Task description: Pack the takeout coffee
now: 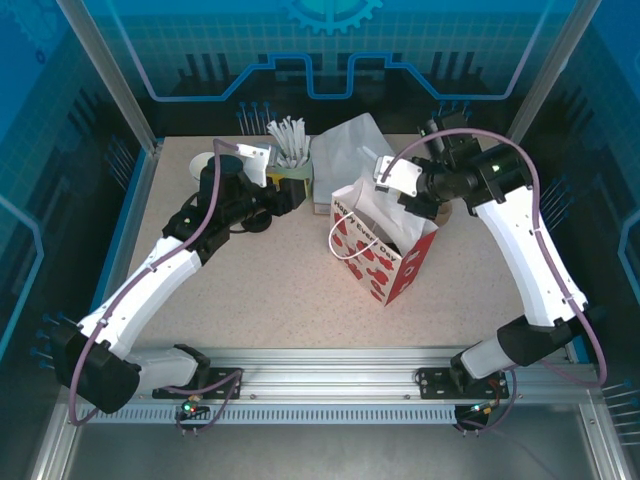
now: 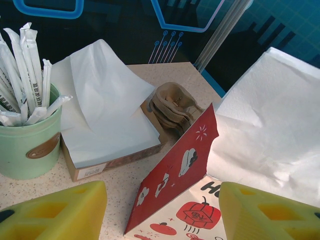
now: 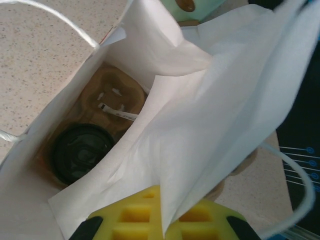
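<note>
- The coffee (image 3: pixel 82 152), black lid on, sits in a brown carrier (image 3: pixel 112 92) at the bottom of the paper bag (image 1: pixel 395 270), so that part looks done.
- The right claw (image 3: pixel 161 220) hangs over the bag mouth, apparently pinching a white napkin (image 3: pixel 215 115) that drapes inside; the pinch itself is half hidden.
- Likely left to do: releasing the napkin.
- The left claw (image 2: pixel 162 202) is spread and holds nothing, near the napkin box (image 2: pixel 110 135) and the cup of sticks (image 2: pixel 27 145).
- The string handle (image 3: pixel 50 17) could snag.
</note>
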Controlling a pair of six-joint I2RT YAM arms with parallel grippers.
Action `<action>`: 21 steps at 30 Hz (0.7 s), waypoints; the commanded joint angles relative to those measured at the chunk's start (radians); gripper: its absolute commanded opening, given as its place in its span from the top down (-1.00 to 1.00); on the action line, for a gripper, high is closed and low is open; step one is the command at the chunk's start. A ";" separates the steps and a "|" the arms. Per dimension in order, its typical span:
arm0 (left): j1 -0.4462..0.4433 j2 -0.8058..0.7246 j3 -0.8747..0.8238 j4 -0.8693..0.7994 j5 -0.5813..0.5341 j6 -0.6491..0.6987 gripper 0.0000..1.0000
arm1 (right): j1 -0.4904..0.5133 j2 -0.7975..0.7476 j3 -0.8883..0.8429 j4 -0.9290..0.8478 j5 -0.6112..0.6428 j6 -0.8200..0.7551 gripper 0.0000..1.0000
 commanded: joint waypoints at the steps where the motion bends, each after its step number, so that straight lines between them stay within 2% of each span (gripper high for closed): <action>1: -0.004 -0.018 -0.018 -0.002 -0.011 0.012 -0.24 | 0.014 -0.024 -0.072 0.061 -0.067 0.041 0.87; 6: -0.004 -0.029 -0.027 -0.004 -0.015 0.014 -0.24 | 0.012 -0.075 -0.221 0.160 -0.125 0.118 0.85; 9: -0.003 -0.035 -0.035 -0.002 -0.013 0.015 -0.24 | -0.001 -0.095 -0.286 0.193 -0.121 0.172 0.69; 13: -0.002 -0.040 -0.046 -0.002 -0.020 0.020 -0.25 | -0.010 -0.124 -0.308 0.220 -0.150 0.240 0.28; 16: -0.003 -0.043 -0.053 0.001 -0.028 0.021 -0.25 | -0.013 -0.157 -0.314 0.249 -0.159 0.276 0.17; 21: -0.002 -0.060 -0.082 0.019 -0.054 0.017 -0.25 | -0.035 -0.226 -0.337 0.310 -0.200 0.367 0.11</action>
